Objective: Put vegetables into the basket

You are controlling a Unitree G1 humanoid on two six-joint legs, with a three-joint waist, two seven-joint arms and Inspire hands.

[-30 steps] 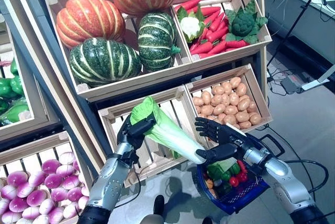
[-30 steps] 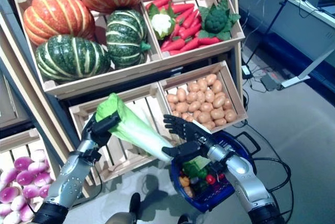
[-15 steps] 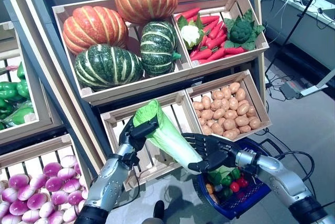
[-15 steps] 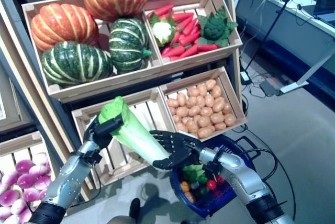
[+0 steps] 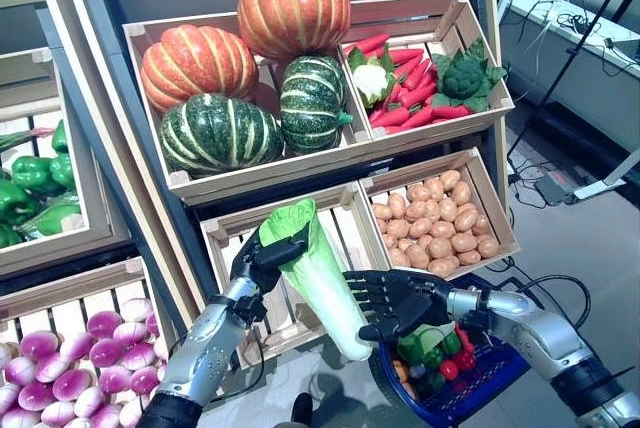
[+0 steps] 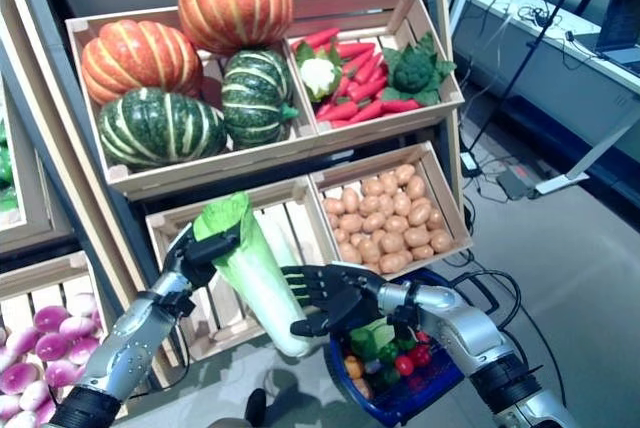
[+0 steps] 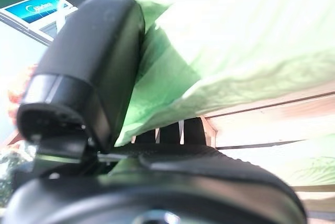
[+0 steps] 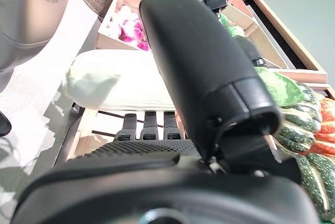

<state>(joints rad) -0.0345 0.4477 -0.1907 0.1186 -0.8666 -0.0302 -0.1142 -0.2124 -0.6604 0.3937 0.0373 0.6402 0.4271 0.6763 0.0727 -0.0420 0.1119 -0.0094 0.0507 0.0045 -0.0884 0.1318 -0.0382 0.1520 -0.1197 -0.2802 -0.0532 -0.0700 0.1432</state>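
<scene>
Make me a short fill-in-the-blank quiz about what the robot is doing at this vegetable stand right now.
1. The left hand grips the leafy end of a ____.
2. The right hand, fingers spread, is beside the cabbage's ____ stem end.
3. The blue basket sits on the floor below the crate of ____.
4. Beside the carrots lie a cauliflower and a ____.

Missing words: napa cabbage; white; potatoes; broccoli

A napa cabbage [image 5: 318, 283], leafy green at the top and white at the base, hangs tilted base-down beside a blue basket [image 5: 478, 385] already holding mixed green and red vegetables [image 5: 432, 348].
</scene>
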